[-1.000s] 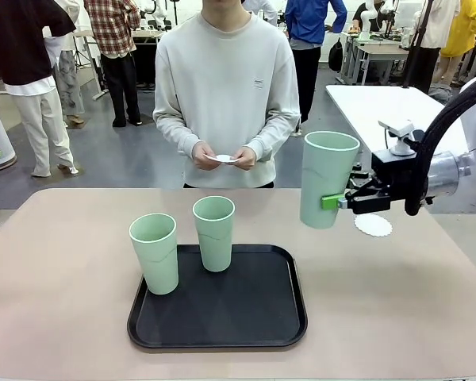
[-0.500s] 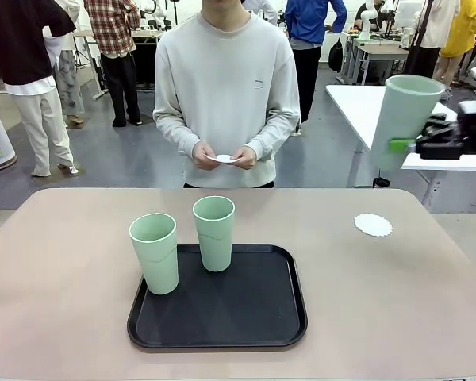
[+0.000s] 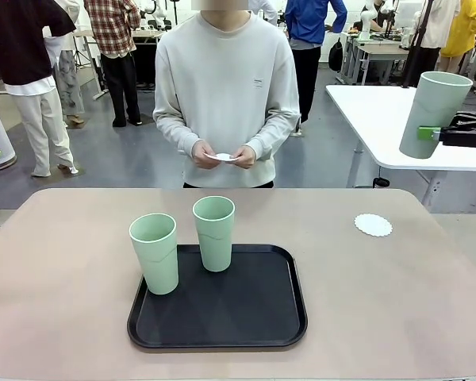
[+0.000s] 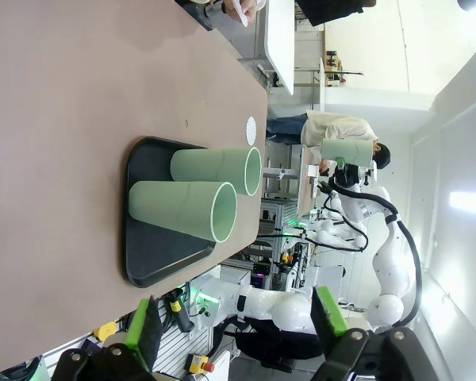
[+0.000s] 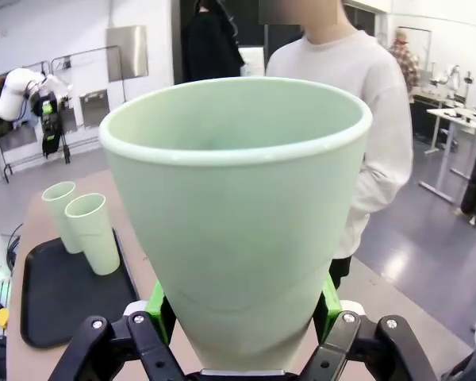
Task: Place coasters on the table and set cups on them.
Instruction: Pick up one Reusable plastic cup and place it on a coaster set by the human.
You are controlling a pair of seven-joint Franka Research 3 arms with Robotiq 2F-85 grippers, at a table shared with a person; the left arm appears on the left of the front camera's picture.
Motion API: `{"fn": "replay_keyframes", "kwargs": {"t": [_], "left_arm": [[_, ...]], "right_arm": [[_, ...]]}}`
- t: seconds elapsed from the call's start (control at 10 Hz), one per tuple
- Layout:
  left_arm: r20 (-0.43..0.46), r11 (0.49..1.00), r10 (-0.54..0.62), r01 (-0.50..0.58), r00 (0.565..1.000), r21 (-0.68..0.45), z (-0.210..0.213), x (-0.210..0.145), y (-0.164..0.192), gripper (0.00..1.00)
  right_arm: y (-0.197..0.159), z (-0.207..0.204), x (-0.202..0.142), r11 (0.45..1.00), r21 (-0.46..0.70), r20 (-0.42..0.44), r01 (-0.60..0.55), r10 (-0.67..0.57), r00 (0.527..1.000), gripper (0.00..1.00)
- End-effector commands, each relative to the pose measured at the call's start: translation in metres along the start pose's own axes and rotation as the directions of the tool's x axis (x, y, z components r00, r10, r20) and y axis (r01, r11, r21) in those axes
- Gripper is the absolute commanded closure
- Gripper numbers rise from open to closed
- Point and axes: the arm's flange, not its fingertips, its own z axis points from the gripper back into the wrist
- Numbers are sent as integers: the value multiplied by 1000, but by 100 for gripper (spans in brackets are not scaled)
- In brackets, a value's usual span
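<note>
One coaster (image 3: 373,225) lies bare on the table (image 3: 63,278). Right gripper (image 5: 244,313) pinches a cup (image 3: 433,111) aloft, well apart from it. Two other cups (image 3: 154,252) wait on black tray (image 3: 254,317). Left gripper (image 4: 234,329) spread, empty. Nothing set yet.

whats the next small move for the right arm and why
Probably carry the cup left and down until it hangs over the coaster. The right gripper holds it high, to the right of the coaster, which lies bare on the table.
</note>
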Motion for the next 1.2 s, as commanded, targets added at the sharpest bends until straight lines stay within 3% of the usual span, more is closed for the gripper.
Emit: {"fn": "replay_keyframes", "kwargs": {"t": [0.0, 0.1, 0.8, 1.1], "left_arm": [[0, 1000, -16, 16, 1000, -22, -1, 1, -2, 0], [0, 1000, -16, 16, 1000, -22, -1, 1, -2, 0], [0, 1000, -16, 16, 1000, -22, -1, 1, -2, 0], [0, 1000, -16, 16, 1000, -22, -1, 1, -2, 0]], "right_arm": [[-8, -8, 6, 997, -27, 23, 72, -72, 997, 18], [0, 0, 0, 1000, 0, 0, 0, 0, 1000, 18], [-4, -1, -1, 1000, -8, 3, 18, -18, 1000, 18], [-28, -21, -40, 998, 40, -17, -39, 39, 999, 18]]}}
